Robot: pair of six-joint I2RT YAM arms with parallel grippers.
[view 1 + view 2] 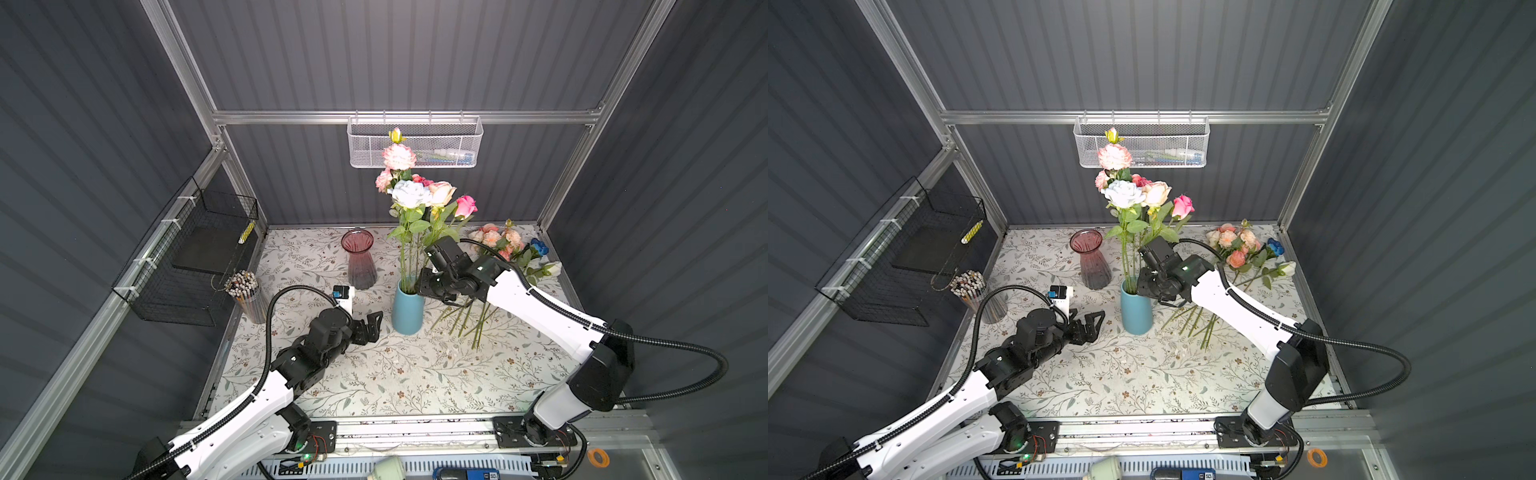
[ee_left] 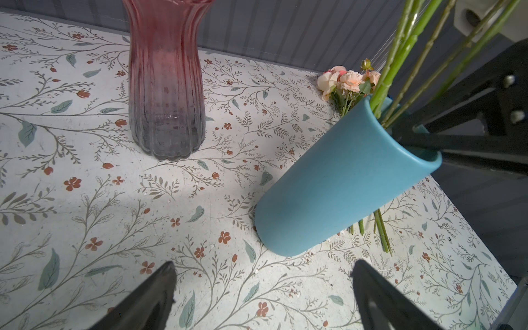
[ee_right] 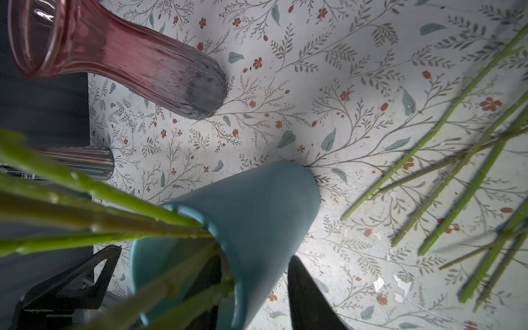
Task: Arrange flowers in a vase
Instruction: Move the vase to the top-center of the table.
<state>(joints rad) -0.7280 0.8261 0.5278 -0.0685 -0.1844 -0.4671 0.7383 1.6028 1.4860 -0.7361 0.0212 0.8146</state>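
Observation:
A blue vase [image 1: 407,311] [image 1: 1136,311] [image 2: 343,185] [image 3: 257,214] stands mid-table. It holds several upright flowers [image 1: 411,193] [image 1: 1125,193] in pink, cream and white. More flowers [image 1: 498,243] [image 1: 1237,245] [image 2: 345,83] lie at the back right, their green stems [image 3: 457,171] spread on the cloth. My right gripper [image 1: 430,282] [image 1: 1148,282] [image 3: 254,265] sits at the vase's mouth, one finger inside and one outside the rim. Whether it presses on the wall or a stem is unclear. My left gripper [image 1: 374,326] [image 1: 1092,324] [image 2: 263,268] is open and empty, just left of the vase.
An empty pink glass vase [image 1: 359,257] [image 2: 165,85] [image 3: 114,57] stands behind and left of the blue one. A cup of pencils [image 1: 247,295] and a black wire basket [image 1: 199,257] are at the left edge. A white mesh basket [image 1: 415,143] hangs on the back wall.

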